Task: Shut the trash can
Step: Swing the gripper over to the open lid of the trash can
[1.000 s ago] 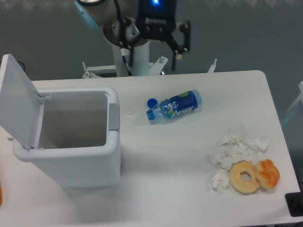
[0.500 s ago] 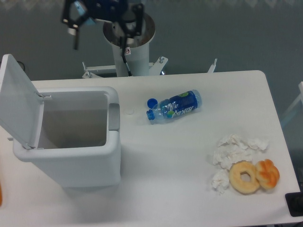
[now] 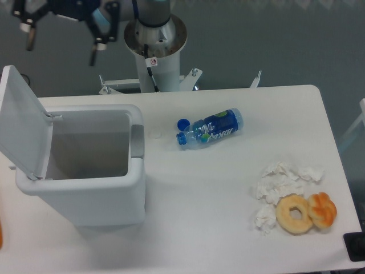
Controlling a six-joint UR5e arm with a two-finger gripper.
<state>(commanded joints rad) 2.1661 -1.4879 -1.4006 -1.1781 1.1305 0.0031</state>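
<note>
On the bench's (image 3: 228, 188) left side the bin (image 3: 85, 188) is seen, lid (image 3: 20, 123) raised. Above it the hand (image 3: 61, 43) is held wide, empty. The bottle's (image 3: 214, 129) label cannot be read.

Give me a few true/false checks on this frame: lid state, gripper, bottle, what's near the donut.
1. The trash can has its lid shut. False: the lid stands open at the bin's left side and the inside shows.
2. The gripper is open and holds nothing. True: its fingers are spread, above and behind the bin.
3. The water bottle stands upright with its cap on. False: it lies on its side, and the blue cap lies loose beside its neck.
4. Crumpled tissues lie next to the donut. True.
5. The gripper touches the lid. False: it is clear of it.
</note>
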